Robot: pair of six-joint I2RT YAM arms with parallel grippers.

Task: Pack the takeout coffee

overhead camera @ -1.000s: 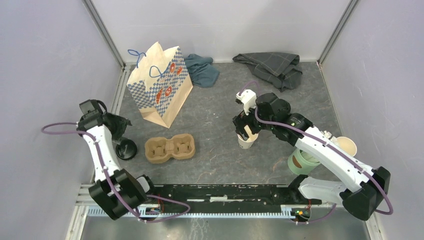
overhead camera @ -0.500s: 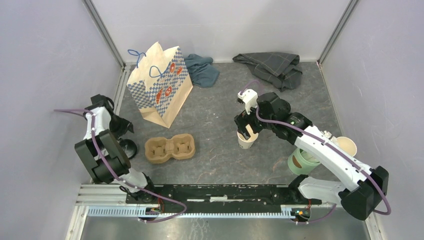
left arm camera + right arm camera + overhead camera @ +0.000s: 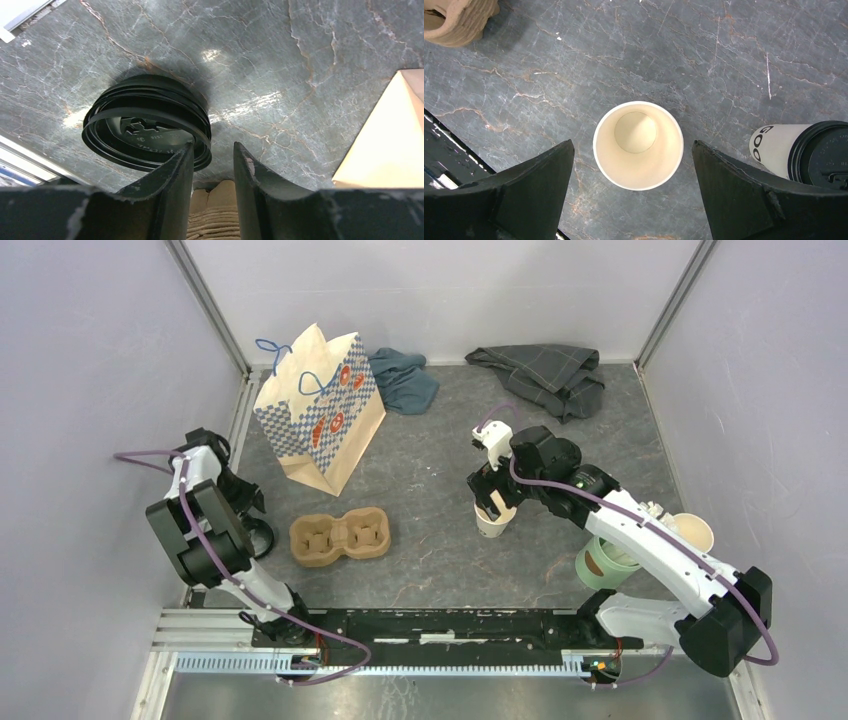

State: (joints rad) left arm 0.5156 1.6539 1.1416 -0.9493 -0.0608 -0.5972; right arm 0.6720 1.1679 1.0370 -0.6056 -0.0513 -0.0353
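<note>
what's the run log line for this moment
left gripper: open, at black lid stack | right gripper: open, above lidless white cup | takeout coffee: lidded, untouched

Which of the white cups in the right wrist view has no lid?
The paper cup centred under the open right tool, its tan inside showing. The takeout coffee, beyond one finger at the frame's edge, wears a black lid.

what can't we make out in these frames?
Takeout coffee: right wrist view, cut off by the frame edge; not visible in the top view, likely under the right arm.
Black lids: left wrist view, one finger of the left gripper covers the rim; contact and stack count unclear.
Mint-green cup: top view, right arm crosses it; contents unclear.
</note>
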